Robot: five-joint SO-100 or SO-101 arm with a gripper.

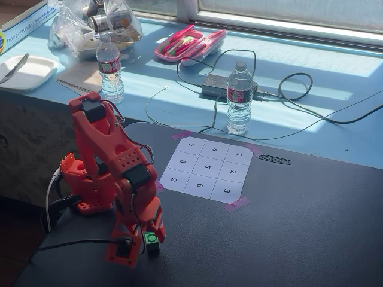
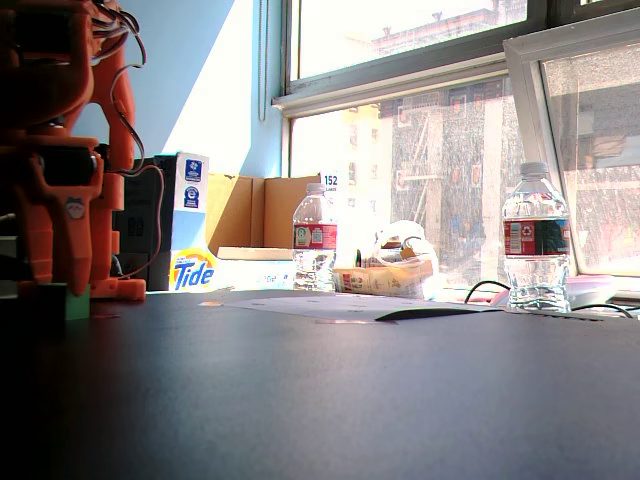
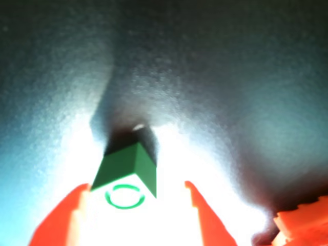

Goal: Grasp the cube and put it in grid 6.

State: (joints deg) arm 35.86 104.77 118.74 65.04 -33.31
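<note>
The green cube sits on the dark table near its front edge, well to the front left of the white numbered grid sheet; cell 6 is in the sheet's front row. My orange gripper is lowered to the table with the cube between its fingers. In the wrist view the cube lies between the orange fingertips, close to the left one, with a gap to the right one; the gripper is open. In a fixed view the cube shows at the arm's foot.
Two water bottles, a power brick with cables, a pink case and a plastic bag stand on the blue counter behind the table. The arm's base is left of the sheet.
</note>
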